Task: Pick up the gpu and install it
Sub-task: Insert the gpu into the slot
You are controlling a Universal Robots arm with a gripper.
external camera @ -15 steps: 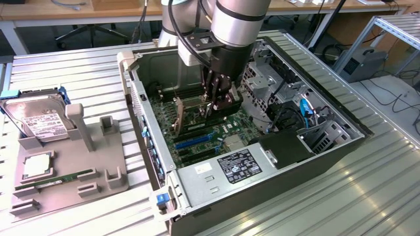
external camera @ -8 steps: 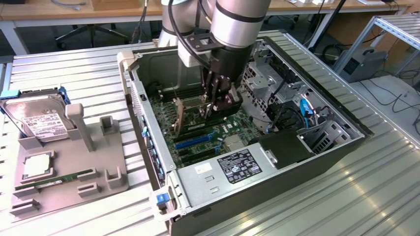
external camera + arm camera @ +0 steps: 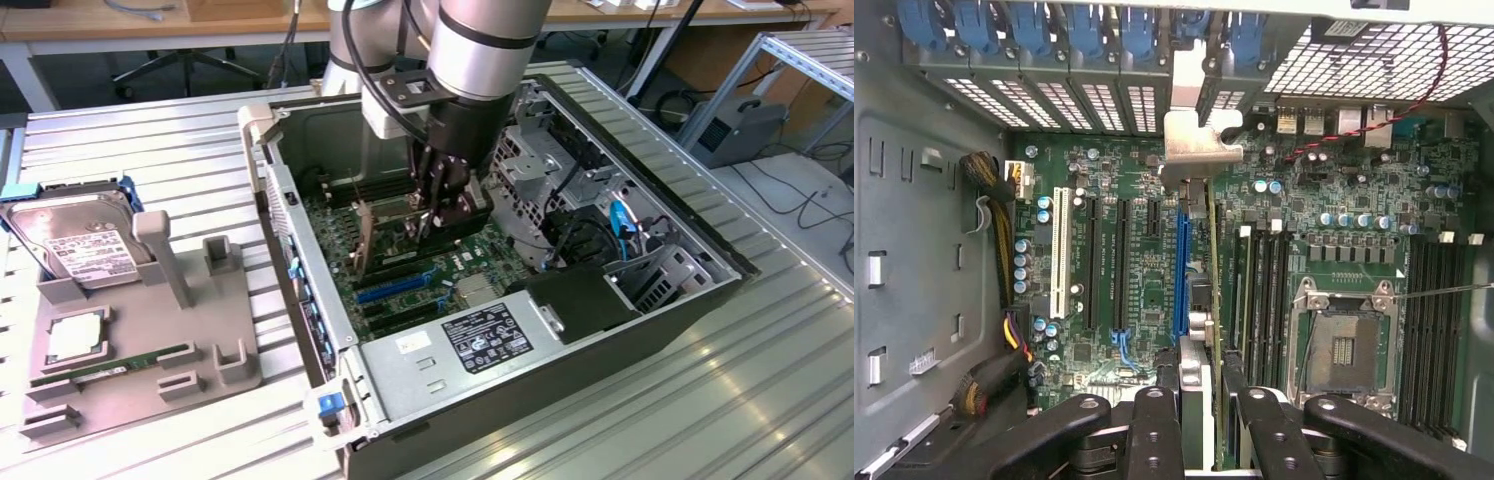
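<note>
While the arm reaches straight down into the open computer case (image 3: 314,330), the gpu (image 3: 400,232) hangs edge-on between the fingers (image 3: 1154,430), which are closed on its upper edge. Card sits upright over the motherboard (image 3: 1134,250), lined up with the blue slot (image 3: 1182,270); its silver bracket (image 3: 1199,150) points at the rear slot covers (image 3: 1054,95). Whether the edge connector has entered the slot, cannot tell.

Handling judgement: light, stiff, thin board; fragile at components and contacts; bracket is the sturdy end. Best held by the top edge, as now, pressed evenly.

Pose: wrist vertical, gripper (image 3: 1199,440) deep inside the case, mid-board, near the drive cage (image 3: 534,160). Case lies on the slatted desk (image 3: 747,400), toward its middle.
</note>
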